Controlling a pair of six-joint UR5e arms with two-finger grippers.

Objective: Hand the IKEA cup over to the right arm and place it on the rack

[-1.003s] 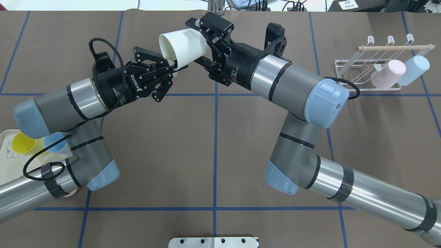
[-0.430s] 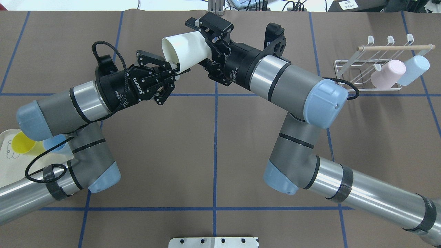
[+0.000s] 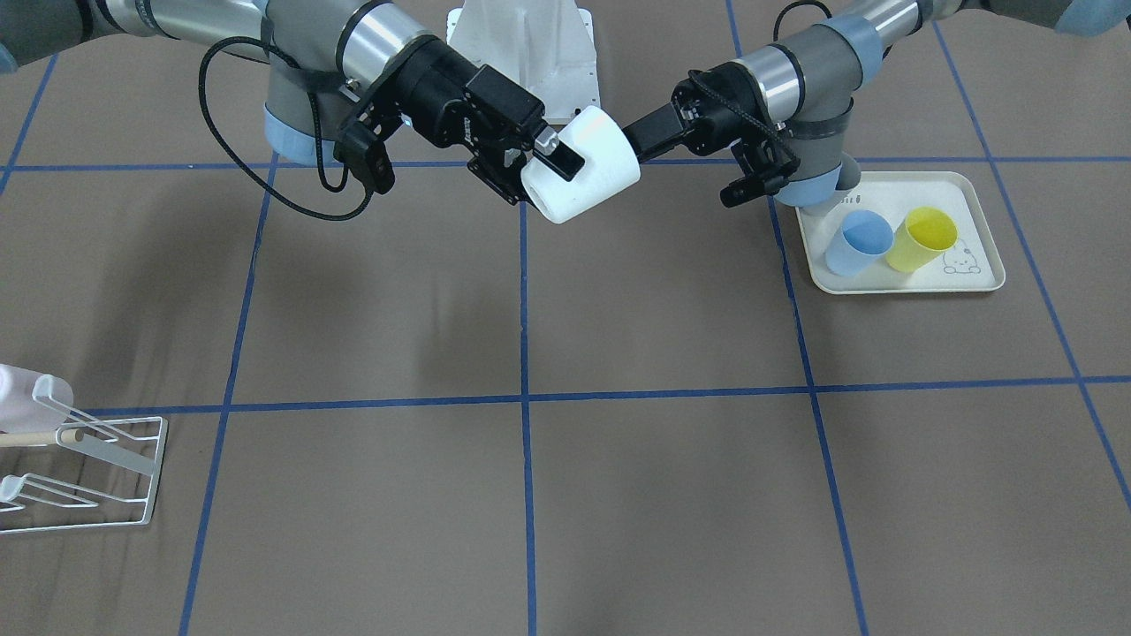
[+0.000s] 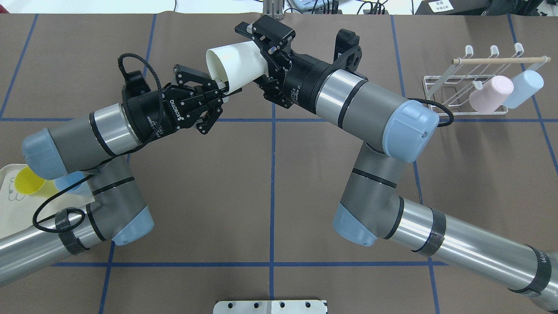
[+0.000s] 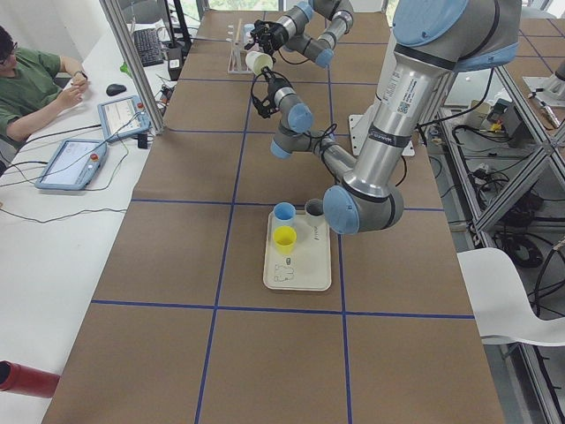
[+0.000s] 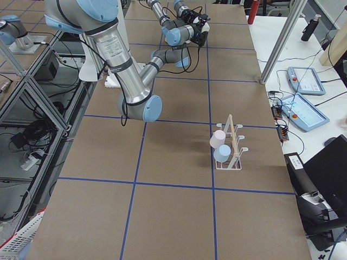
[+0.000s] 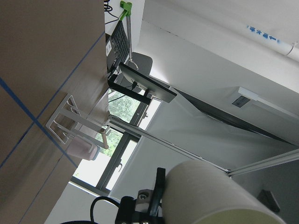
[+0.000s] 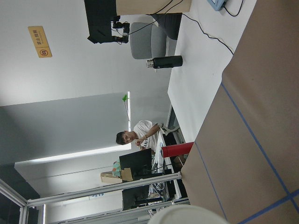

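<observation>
The white IKEA cup (image 4: 235, 65) hangs on its side above the table's far middle, mouth toward my left arm. My right gripper (image 4: 245, 56), on the arm with the large cable loop, straddles the cup's closed end and is not yet shut on it. My left gripper (image 4: 224, 86) pinches the cup's lower rim, one finger inside the mouth. In the front-facing view the cup (image 3: 583, 172) sits between both grippers. The white wire rack (image 4: 429, 79) with its wooden dowel (image 4: 497, 60) stands at the far right. The cup's side fills the bottom of the left wrist view (image 7: 210, 196).
A pink cup (image 4: 490, 92) and a light-blue cup (image 4: 525, 87) hang on the rack. A cream tray (image 3: 972, 276) by my left arm's base holds a blue cup (image 3: 857, 243) and a yellow cup (image 3: 923, 238). An operator sits beyond the table's far edge.
The cup and my left gripper have shifted slightly right and toward me together. The cup's mouth has stayed at about the same height. Both grippers keep the same opening.
</observation>
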